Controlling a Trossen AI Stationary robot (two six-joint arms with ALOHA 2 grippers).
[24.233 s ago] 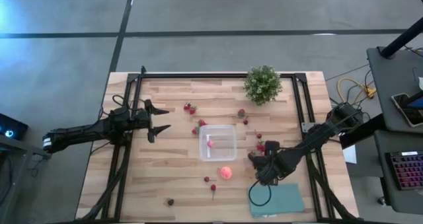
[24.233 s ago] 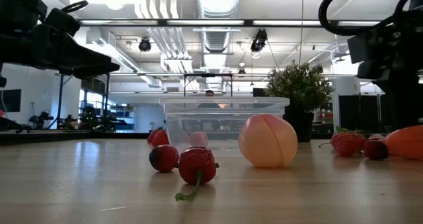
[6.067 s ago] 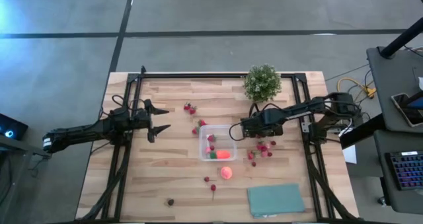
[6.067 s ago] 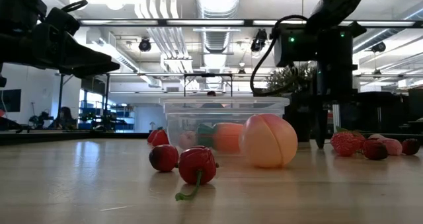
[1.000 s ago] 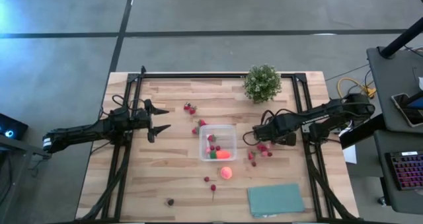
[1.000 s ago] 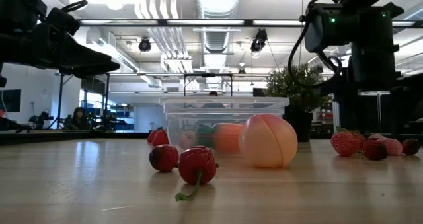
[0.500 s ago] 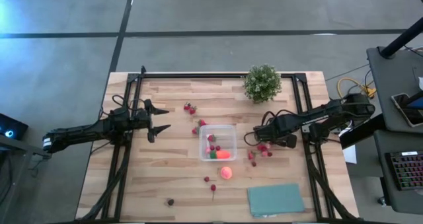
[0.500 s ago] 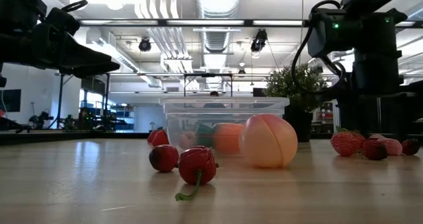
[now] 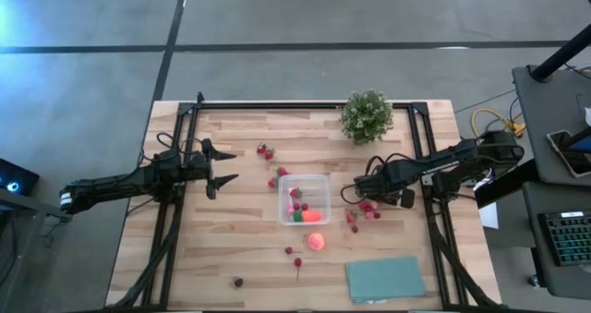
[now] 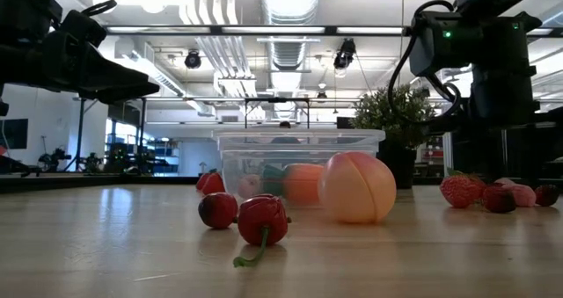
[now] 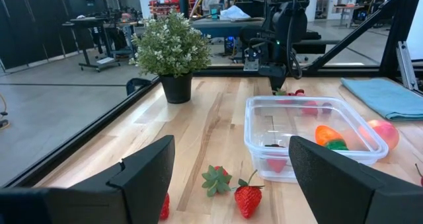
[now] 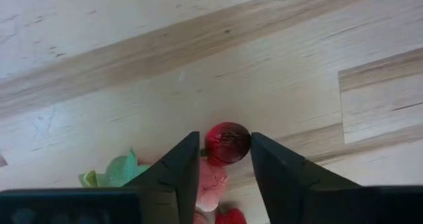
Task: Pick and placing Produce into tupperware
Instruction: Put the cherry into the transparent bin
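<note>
Berry: small dark-red round piece [image 12: 227, 143] sits on the wood between the right gripper's [image 12: 225, 159] two fingers, each pad touching or just beside it; it lies in the loose produce cluster [image 9: 367, 209] at 3 o'clock of the tupperware.
Tupperware: clear square container [image 9: 305, 199] near table centre, already holding an orange piece with green end [image 9: 306, 215] and small red bits.
Other produce: peach ball [image 9: 316, 242] at 6 o'clock of the container; strawberries [image 9: 266, 151] at 11 o'clock; cherries [image 10: 249, 219] near the front edge.
Right gripper: fingers narrow, pinched in around the berry; lift not yet evident.
Left gripper: parked at 9 o'clock of the container [image 9: 214, 172], fingers wide, holding nothing.
Doing it well: I judge the berry round and slippery, so keep it centred between the pads, squeeze firmly, and rise straight up before heading toward 9 o'clock; a pink piece [image 12: 210, 187] and green leaf [image 12: 115, 173] lie just beside it and could get nudged.
Edges: container rim must be cleared before release.
Open room: bare wood between cluster and container; potted plant [image 9: 367, 116] at 12 o'clock of the gripper, teal cloth [image 9: 386, 278] at 6 o'clock, both apart from the path.
</note>
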